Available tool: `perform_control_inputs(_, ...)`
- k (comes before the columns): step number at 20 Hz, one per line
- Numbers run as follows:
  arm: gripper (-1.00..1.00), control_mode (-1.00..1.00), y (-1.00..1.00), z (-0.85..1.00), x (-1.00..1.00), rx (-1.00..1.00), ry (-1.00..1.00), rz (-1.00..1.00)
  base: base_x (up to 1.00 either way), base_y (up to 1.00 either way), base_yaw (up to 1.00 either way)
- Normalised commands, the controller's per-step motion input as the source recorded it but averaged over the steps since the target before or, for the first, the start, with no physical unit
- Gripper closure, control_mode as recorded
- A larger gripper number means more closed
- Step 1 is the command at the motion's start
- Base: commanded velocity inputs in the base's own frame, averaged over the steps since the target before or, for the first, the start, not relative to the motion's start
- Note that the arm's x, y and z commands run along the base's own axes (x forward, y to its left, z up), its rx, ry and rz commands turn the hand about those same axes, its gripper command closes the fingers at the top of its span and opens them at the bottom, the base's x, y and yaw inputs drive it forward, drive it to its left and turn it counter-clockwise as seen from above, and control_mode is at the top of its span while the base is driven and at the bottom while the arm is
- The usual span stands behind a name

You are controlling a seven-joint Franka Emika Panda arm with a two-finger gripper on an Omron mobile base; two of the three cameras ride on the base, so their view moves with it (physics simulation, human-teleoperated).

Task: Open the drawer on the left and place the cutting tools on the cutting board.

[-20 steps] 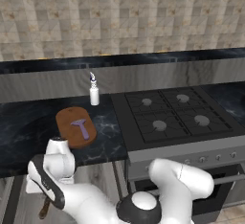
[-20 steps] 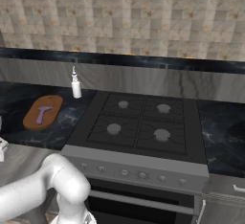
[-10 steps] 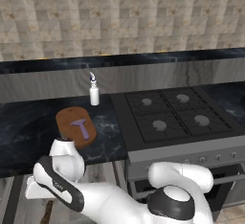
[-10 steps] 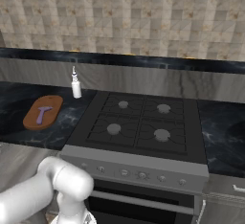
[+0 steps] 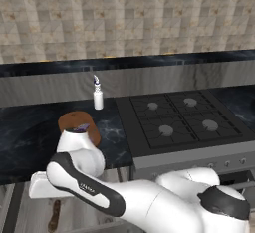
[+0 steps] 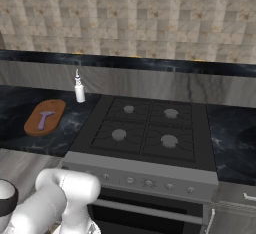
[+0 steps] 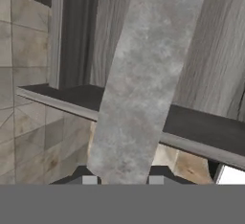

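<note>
The lilac-purple Y-shaped peeler (image 6: pixel 46 119) already lies on the flat brown oval wooden cutting board (image 6: pixel 35 126), left of centre in the right base view, so I judge the second tool to be the step in hand. In the hand view, the two-finger gripper (image 7: pixel 122 180) has its jaws set narrow on a grey strip running up the frame, apparently pinching the silver-bladed knife (image 7: pixel 143 74). Next it needs lifting above counter height and carrying to the board.

We find one marking: small pale lettering on the dark band of the arm (image 5: pixel 84 189) in the left base view, too blurred for us to read. We read no text, label, brand or number on anything else.
</note>
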Motion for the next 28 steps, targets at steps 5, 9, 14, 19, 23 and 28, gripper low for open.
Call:
perform_control_inputs(5, 1.00, -1.00, -0.57, 0.76, 0.29, 0.00, -0.15, 0.00, 0.00, 0.00, 0.00)
perform_control_inputs(9, 1.00, -1.00, -0.67, 0.49, 0.95, 0.00, -0.16, 0.00, 0.00, 0.00, 0.00)
perform_control_inputs(14, 1.00, -1.00, -0.71, 0.18, 1.00, 0.00, -0.14, 0.01, 0.00, 0.00, 0.00)
perform_control_inputs(19, 1.00, -1.00, -0.63, 0.28, 0.98, 0.00, -0.10, 0.00, 0.00, 0.00, 0.00)
perform_control_inputs(23, 1.00, -1.00, -0.31, 0.05, 0.89, 0.00, -0.01, 0.00, 0.00, 0.00, 0.00)
perform_control_inputs(28, 1.00, -1.00, 0.03, 0.03, 0.80, -0.01, 0.00, 0.00, 0.00, 0.00, 0.00)
